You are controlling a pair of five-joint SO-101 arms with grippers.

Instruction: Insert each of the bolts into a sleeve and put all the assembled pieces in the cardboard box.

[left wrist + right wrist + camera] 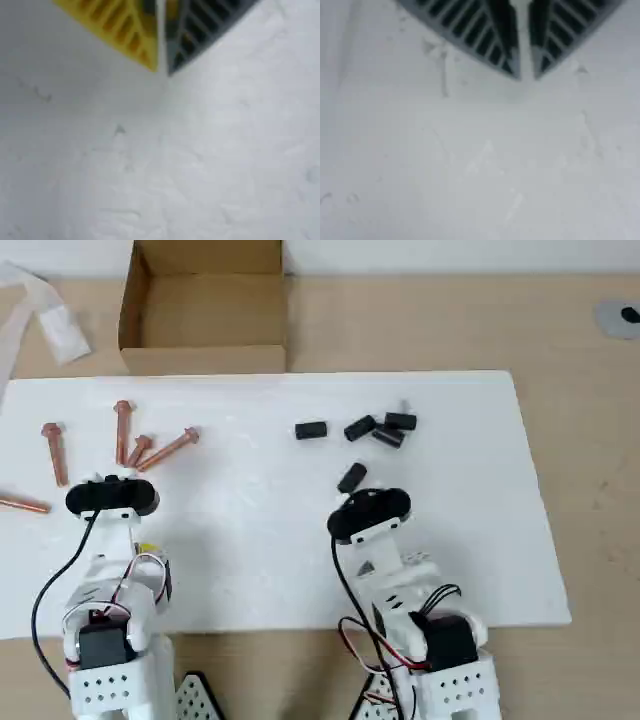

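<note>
Several copper bolts [122, 430] lie scattered on the left of the white foam sheet [250, 540], one [22, 504] at its left edge. Several black sleeves [360, 427] lie in the sheet's far middle, one [352, 477] just ahead of the right arm [370, 512]. The open cardboard box [205, 310] stands beyond the sheet at the far left. The left arm [112, 497] sits just short of the bolts. My left gripper [162, 70], one finger yellow and one dark, is shut over bare foam. My right gripper [525, 77] is shut too, holding nothing.
A white plastic bag [60, 330] lies left of the box. A grey disc [618, 318] rests on the wooden table at the far right. Bare foam stretches between the two arms and along the sheet's right side.
</note>
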